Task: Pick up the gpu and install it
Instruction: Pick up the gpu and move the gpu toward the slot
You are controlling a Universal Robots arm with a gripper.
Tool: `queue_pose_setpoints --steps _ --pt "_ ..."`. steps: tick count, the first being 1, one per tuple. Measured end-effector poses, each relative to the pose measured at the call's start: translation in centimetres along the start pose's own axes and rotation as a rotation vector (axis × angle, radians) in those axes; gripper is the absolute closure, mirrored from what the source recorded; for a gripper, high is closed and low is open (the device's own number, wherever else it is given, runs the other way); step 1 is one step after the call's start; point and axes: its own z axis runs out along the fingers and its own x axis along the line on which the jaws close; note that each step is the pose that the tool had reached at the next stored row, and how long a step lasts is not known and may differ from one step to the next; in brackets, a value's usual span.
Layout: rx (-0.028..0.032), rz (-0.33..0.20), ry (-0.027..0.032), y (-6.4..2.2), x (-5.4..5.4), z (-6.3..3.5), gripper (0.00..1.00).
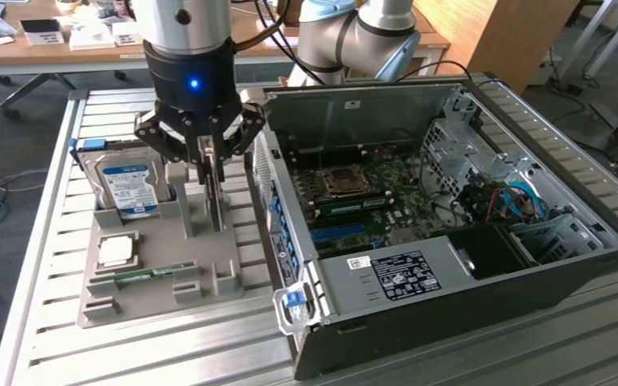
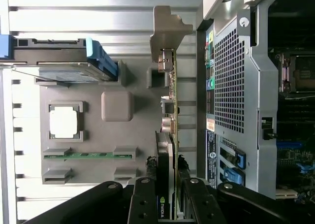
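Reaching down from above, the gripper (image 1: 210, 159) is clamped on the gpu (image 1: 216, 201) at its top edge (card hangs on edge, lifted out of the gray holder (image 1: 148, 299)). Long axis runs parallel w/ the open PC case (image 1: 320, 354), just to the ext. view's right.

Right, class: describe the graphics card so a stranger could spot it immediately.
Find the open computer case; beside it lies a grey tray. The graphics card hangs on edge above it, in the gripper: thin and green-black, unlike the labelled hard drive.
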Motion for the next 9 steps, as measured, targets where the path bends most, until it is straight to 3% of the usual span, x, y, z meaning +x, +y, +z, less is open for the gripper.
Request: queue_pose_setpoints --steps 9 --pt "0.0000 0.000 0.0000 0.07 0.0 -1.59 0.73"
